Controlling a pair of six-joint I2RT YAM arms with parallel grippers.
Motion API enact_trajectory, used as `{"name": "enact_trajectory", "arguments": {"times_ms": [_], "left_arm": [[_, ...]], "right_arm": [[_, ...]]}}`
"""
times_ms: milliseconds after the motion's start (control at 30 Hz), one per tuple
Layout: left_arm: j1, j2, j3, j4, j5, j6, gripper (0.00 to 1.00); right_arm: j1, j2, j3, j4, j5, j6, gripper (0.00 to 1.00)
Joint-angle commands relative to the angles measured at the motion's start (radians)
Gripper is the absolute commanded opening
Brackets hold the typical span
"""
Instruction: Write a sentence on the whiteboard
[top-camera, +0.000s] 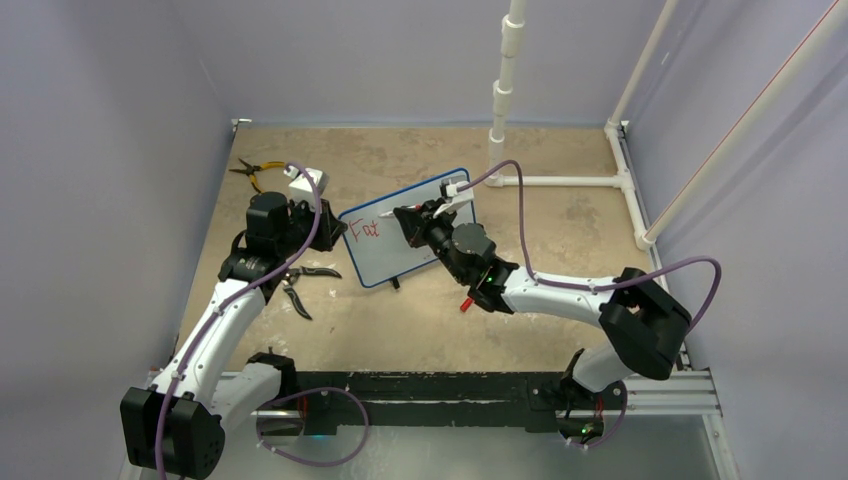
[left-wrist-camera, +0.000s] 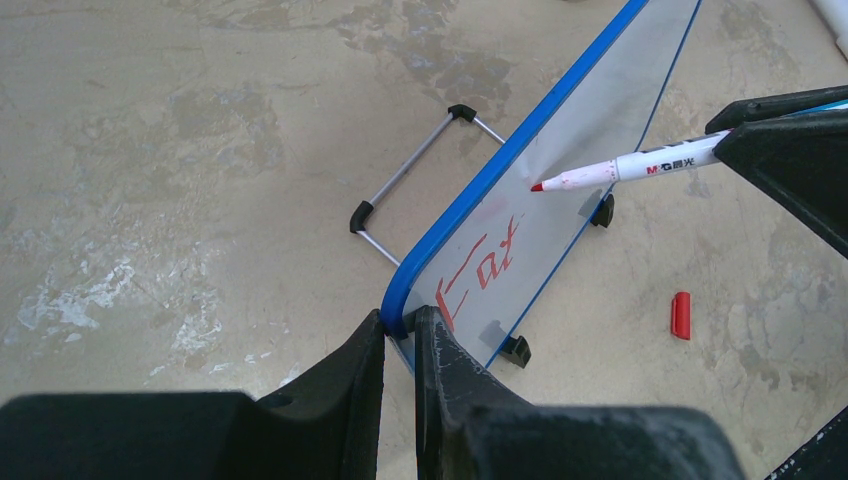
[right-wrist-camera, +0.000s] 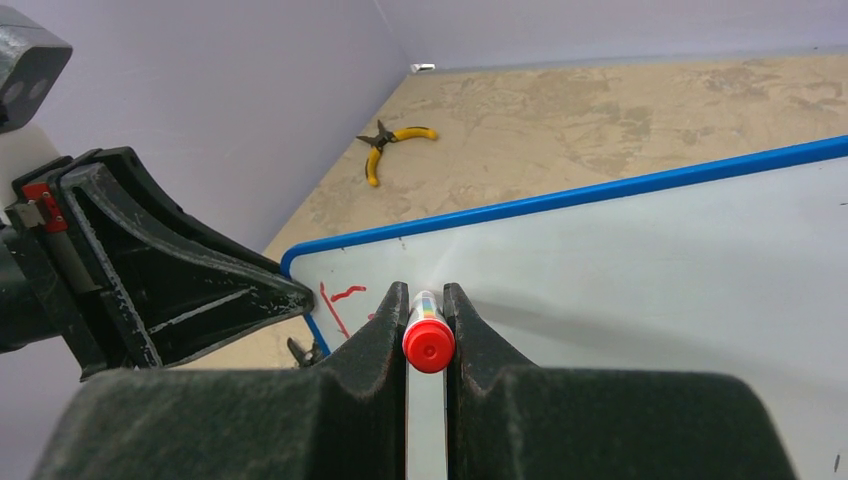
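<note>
While the left gripper (left-wrist-camera: 400, 325) pinches the blue frame at one rounded corner of the whiteboard (left-wrist-camera: 600, 90), with its two black fingers pressed together on the edge, we see the board standing tilted on its small black feet (left-wrist-camera: 516, 350). Just beyond these fingers, on the white surface, is the sentence (left-wrist-camera: 478, 268): only a few red letters, beginning with F. The right gripper (right-wrist-camera: 427, 300) is clamped on a red whiteboard marker (right-wrist-camera: 429, 343), which lies between its fingers and points forward to the board. The tip is very near the surface, a little past the last letter; we cannot tell if it touches. Below the marker, on the table (left-wrist-camera: 150, 200), lies a red cap (left-wrist-camera: 681, 315). Far ahead of the right gripper, near the wall, lie yellow-handled pliers (right-wrist-camera: 395, 145).
</note>
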Motion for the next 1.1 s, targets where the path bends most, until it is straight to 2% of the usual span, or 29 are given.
{"name": "enact_trajectory", "arguments": {"times_ms": [0, 667, 1067], "left_arm": [[0.001, 0.006, 0.005, 0.010, 0.018, 0.021, 0.00], [0.001, 0.007, 0.005, 0.012, 0.020, 0.019, 0.00], [0.000, 0.008, 0.004, 0.010, 0.017, 0.019, 0.00]], "right_arm": [[-0.008, 0.006, 0.037, 0.007, 0.019, -0.017, 0.00], [-0.008, 0.009, -0.083, 0.016, 0.001, 0.060, 0.00], [-0.008, 0.004, -0.047, 0.040, 0.014, 0.046, 0.00]]}}
